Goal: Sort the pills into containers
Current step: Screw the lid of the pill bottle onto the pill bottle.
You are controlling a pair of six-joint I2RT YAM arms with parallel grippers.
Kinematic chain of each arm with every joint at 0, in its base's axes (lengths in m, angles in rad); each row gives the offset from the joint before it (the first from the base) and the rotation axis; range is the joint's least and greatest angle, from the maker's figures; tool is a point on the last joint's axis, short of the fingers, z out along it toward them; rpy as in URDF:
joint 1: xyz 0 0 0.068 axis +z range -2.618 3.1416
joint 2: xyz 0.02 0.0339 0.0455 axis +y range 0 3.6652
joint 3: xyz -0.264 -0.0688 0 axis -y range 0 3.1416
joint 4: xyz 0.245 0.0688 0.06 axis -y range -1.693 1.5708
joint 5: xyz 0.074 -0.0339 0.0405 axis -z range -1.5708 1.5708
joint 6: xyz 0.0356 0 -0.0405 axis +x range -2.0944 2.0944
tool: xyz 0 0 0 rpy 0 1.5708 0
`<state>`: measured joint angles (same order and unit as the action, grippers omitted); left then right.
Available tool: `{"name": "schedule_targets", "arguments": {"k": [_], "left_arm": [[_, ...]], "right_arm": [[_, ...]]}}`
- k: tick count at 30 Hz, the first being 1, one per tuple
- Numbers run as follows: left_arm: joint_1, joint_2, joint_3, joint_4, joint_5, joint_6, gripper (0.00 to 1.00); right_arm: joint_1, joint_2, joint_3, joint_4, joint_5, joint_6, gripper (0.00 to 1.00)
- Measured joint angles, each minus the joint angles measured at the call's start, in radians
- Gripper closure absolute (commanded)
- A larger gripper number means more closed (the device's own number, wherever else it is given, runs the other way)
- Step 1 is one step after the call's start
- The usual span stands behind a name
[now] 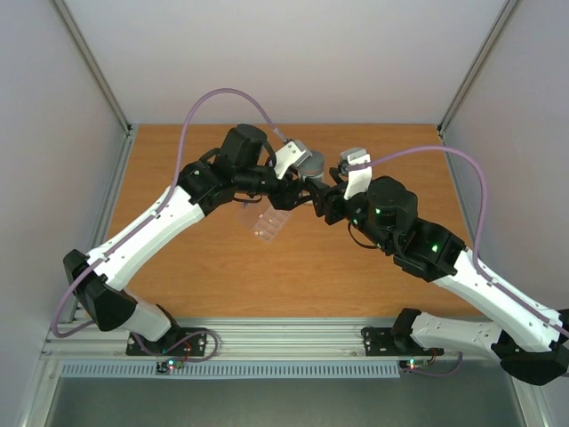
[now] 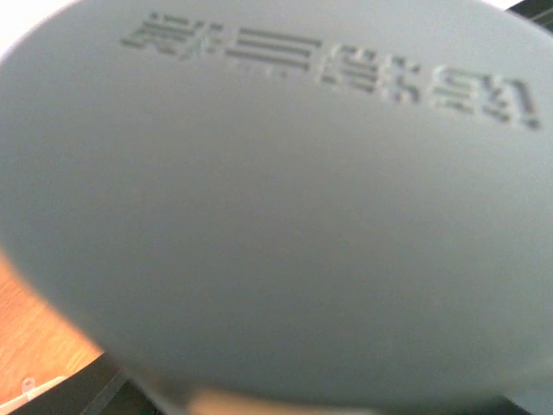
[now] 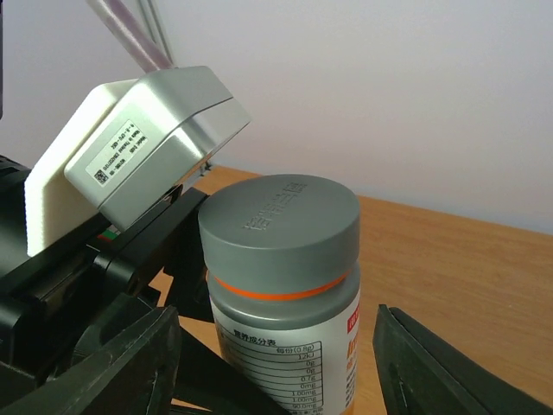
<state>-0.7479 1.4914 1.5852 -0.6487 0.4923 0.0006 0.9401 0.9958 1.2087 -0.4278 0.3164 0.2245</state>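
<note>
left gripper [image 1: 300, 185]: centre-top of overhead view, pinching bottle [image 3: 289, 346] just under grey cap [image 3: 278, 226]
left wrist view: filled by the grey cap's top, blurred, raised lettering along upper edge
right gripper [image 3: 276, 354]: spread; one finger [image 3: 112, 363] at lower left of own view, the other at lower right; bottle between, clear gap on right side
bottle: upright in right wrist view, orange ring under grey cap, white printed label
pill box [image 1: 264, 222]: clear, on table [image 1: 356, 267], left of centre in overhead view, just below left gripper; cannot tell lid state
pills: too small to make out in any view, cannot tell where
</note>
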Motion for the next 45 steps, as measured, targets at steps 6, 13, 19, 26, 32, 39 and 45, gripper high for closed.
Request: {"name": "schedule_targets", "arguments": {"k": [6,13,19,26,32,39,45], "left_arm": [[0.000,-0.002,-0.012,0.019,0.001,0.000,1.00],[0.002,-0.002,-0.022,0.066,0.001,-0.006,1.00],[0.011,-0.007,-0.022,0.135,0.042,-0.016,1.00],[0.031,-0.007,-0.022,0.143,0.113,-0.019,1.00],[0.036,-0.008,-0.022,0.135,0.186,-0.016,1.00],[0.037,-0.015,-0.024,0.119,0.315,0.013,1.00],[0.037,-0.046,-0.058,0.113,0.391,0.016,1.00]], "right_arm": [[0.000,-0.011,0.000,-0.008,-0.005,-0.001,0.31],[0.022,-0.042,-0.002,-0.048,-0.062,-0.005,0.24],[0.040,-0.068,-0.005,-0.103,-0.089,-0.013,0.22],[0.041,-0.124,-0.005,-0.106,-0.077,-0.013,0.21],[0.041,-0.159,-0.005,-0.107,-0.059,-0.015,0.19],[0.041,-0.164,0.006,-0.105,-0.055,-0.038,0.19],[0.023,-0.147,0.062,-0.105,-0.093,-0.047,0.19]]}}
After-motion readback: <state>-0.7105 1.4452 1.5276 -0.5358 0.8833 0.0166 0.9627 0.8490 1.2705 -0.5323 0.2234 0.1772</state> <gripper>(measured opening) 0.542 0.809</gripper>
